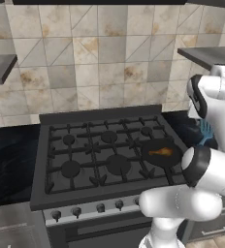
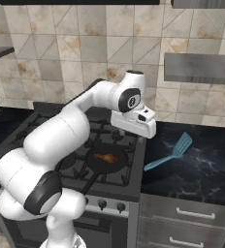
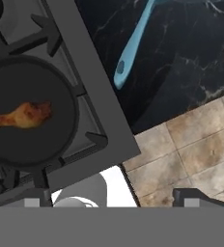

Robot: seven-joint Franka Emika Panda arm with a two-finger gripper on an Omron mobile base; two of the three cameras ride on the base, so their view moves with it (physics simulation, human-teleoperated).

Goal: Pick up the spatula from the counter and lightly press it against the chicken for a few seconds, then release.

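A light-blue spatula (image 2: 170, 154) lies on the dark marble counter (image 2: 206, 172) right of the stove, its slotted head (image 2: 183, 143) toward the wall. In the hand view its handle (image 3: 132, 47) runs down from the top, ending near the stove's edge. The chicken drumstick (image 3: 20, 116) rests in a black pan (image 3: 46, 144) on the front right burner; the same chicken (image 2: 106, 157) and pan (image 2: 115, 167) appear in the right base view. My gripper (image 3: 114, 198) hovers open and empty above the stove's front right corner, between pan and spatula, touching neither. The arm partly hides the spatula (image 1: 205, 131).
The stove (image 1: 104, 145) has several burners with black grates and a row of knobs (image 1: 100, 207) along its front. A grey shelf (image 2: 201, 68) hangs above the right counter, with drawers (image 2: 192, 213) below it. Tiled floor (image 3: 186, 154) lies in front of the stove.
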